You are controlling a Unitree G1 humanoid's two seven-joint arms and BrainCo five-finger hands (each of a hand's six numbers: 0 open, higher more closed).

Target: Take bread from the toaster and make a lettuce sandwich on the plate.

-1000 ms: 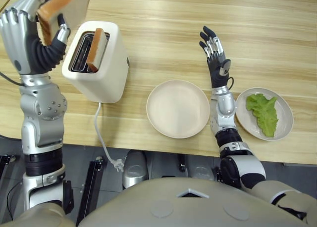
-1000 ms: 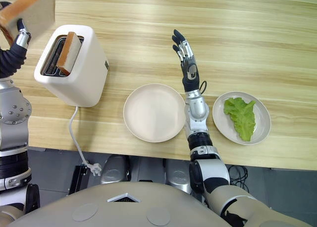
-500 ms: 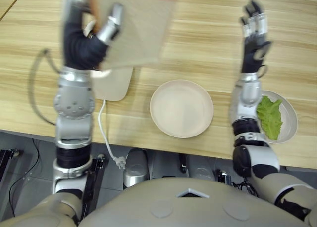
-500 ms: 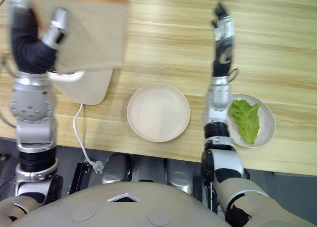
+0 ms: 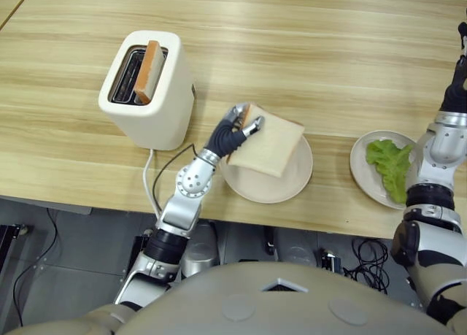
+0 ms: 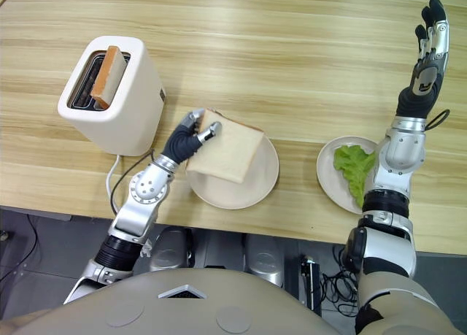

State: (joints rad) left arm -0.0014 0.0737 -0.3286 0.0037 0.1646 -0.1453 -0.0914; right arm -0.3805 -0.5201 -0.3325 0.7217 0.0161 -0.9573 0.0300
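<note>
**Holding a slice of bread over the plate**

The robot's left hand grips a slice of bread by its 9 o'clock corner, fingers closed narrowly around the crust. The slice is tilted and covers the 11 o'clock part of the round plate, hanging out past the rim on that side. Whether its lower edge touches the plate cannot be told.

Taking the plate as the centre of the wooden surface, the white toaster stands at 10 o'clock, near the hand but apart from it. A second slice stands upright in one of its slots, sticking out of the top. The toaster's cord runs from its base toward 6 o'clock and drops over the near edge of the surface.

At 3 o'clock from the plate, well apart from it, a small dish carries a green lettuce leaf, which lies flat inside it. The right hand is raised at about 1 o'clock from that dish, fingers straight and spread wide, holding nothing; its forearm passes in front of the dish's right side.
</note>
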